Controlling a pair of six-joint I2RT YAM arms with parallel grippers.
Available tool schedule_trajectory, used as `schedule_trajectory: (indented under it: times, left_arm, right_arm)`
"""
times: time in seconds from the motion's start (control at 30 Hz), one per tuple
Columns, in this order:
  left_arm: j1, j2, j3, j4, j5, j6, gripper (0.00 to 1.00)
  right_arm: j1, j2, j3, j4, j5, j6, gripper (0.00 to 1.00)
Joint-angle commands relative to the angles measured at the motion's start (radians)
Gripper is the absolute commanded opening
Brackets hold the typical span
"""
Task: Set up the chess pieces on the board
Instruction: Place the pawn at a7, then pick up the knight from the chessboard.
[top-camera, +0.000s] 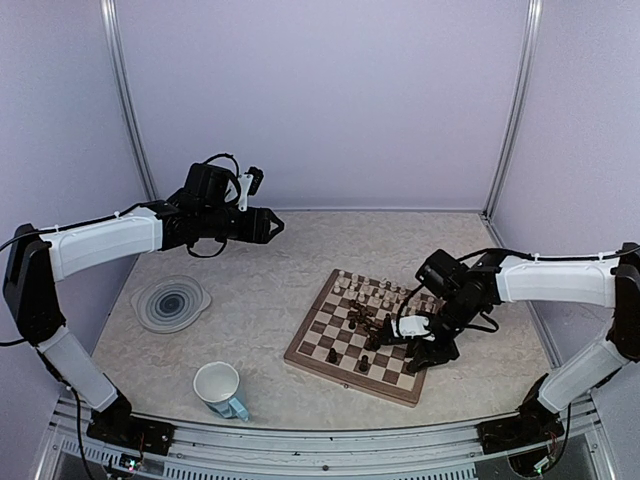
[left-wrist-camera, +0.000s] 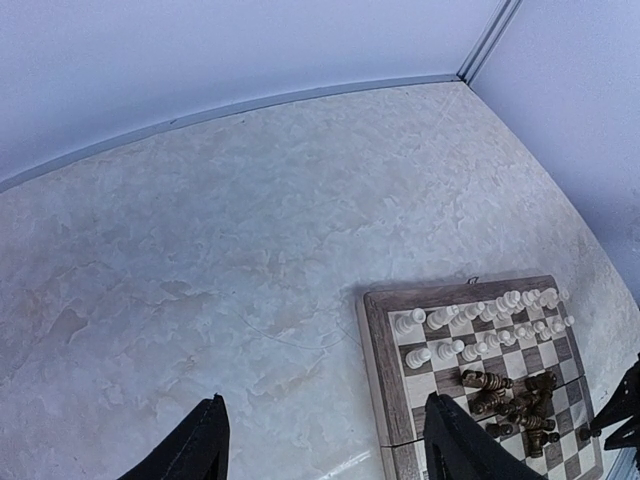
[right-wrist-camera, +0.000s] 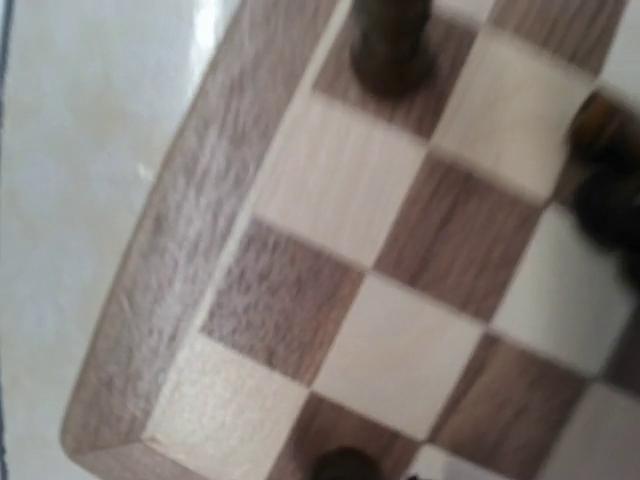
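Observation:
The wooden board lies right of the table's middle. Cream chess pieces stand in two rows along its far edge, also visible from the left wrist. Dark pieces lie heaped mid-board, and two more stand near the front edge. My right gripper hangs low over the board's near half, too small there to judge its jaws. The right wrist view is a blurred close-up of squares with dark pieces; no fingers show. My left gripper hovers high over bare table, open and empty.
A round grey swirl-patterned plate sits at the left. A white mug with a blue handle stands near the front edge. Pale walls with metal corner posts close in the table on three sides.

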Motion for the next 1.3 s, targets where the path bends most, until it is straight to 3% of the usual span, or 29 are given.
schedule_trajectory:
  times: [0.0, 0.17, 0.43, 0.9, 1.27]
  left_arm:
    - [-0.006, 0.012, 0.032, -0.011, 0.007, 0.013, 0.66]
    - [-0.007, 0.006, 0.03, -0.012, 0.004, 0.015, 0.66]
    - [-0.011, 0.004, 0.032, -0.012, 0.005, 0.015, 0.66]
    - [-0.016, 0.004, 0.033, -0.015, 0.013, 0.014, 0.66]
    - [-0.016, 0.005, 0.035, -0.017, 0.011, 0.017, 0.66]
  right_arm:
    - [-0.056, -0.032, 0.116, -0.027, -0.089, 0.004, 0.34]
    - [-0.146, 0.055, 0.186, 0.071, -0.075, 0.1, 0.24]
    - [-0.149, 0.162, 0.225, 0.139, -0.063, 0.141, 0.36]
    - [-0.149, 0.27, 0.284, 0.164, -0.01, 0.192, 0.34]
    - [-0.149, 0.282, 0.313, 0.144, -0.034, 0.181, 0.06]
